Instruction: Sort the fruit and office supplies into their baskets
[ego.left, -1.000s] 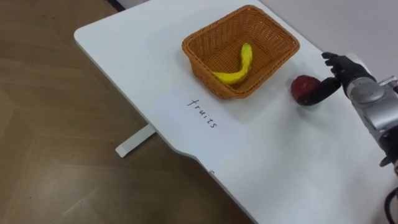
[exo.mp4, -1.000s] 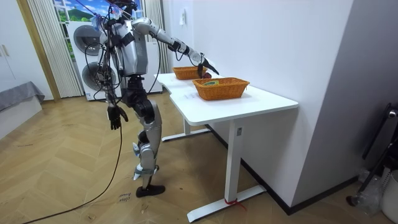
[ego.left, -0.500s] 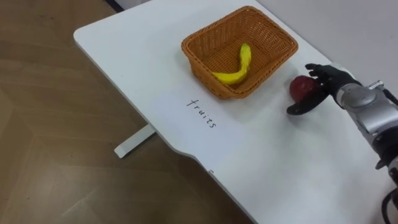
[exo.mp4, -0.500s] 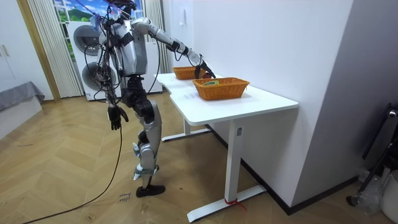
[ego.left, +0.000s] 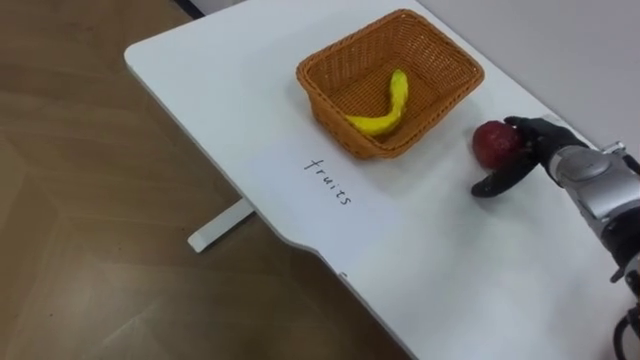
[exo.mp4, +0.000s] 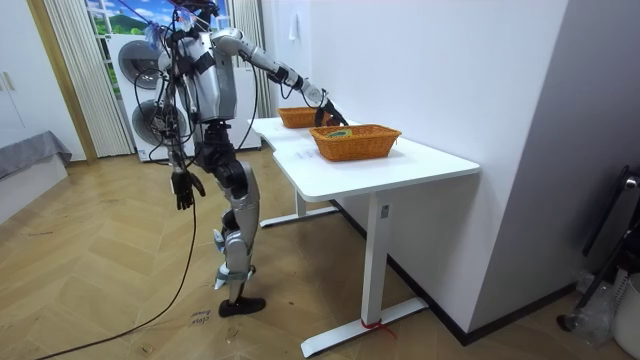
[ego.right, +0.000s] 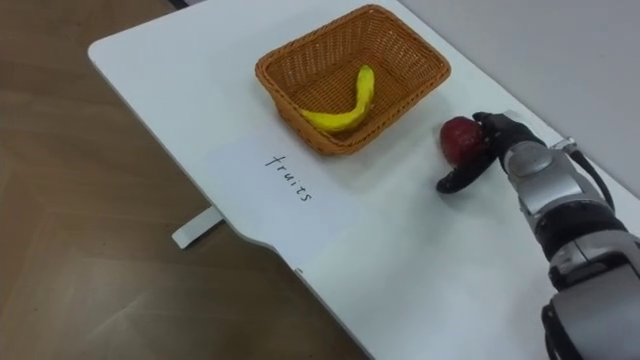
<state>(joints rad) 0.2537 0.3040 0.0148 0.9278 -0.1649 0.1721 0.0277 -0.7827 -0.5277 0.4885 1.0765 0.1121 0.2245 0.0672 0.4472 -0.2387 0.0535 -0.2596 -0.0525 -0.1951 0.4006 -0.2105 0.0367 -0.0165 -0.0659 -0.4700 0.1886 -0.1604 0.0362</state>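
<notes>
A red apple (ego.left: 495, 145) rests on the white table (ego.left: 230, 90), just right of the wicker fruit basket (ego.left: 335, 52). One yellow banana (ego.left: 385, 108) lies inside that basket. My right hand (ego.left: 545, 150) comes in from the right and cups the apple: its fingers curl round the far side, while the thumb stretches low along the table in front of it. In the room view I stand at the table's end with the right arm reaching out over it, and my left hand (exo.mp4: 181, 188) hangs relaxed at my side.
A handwritten label (ego.left: 327, 181) is on the table in front of the fruit basket. In the room view a second wicker basket (exo.mp4: 355, 141) stands further along the table. The table's edge and wooden floor (ego.left: 90, 250) lie to my left.
The right hand came down round the apple, its fingers dropping from above the apple onto its far side. The apple has stayed in place on the table.
</notes>
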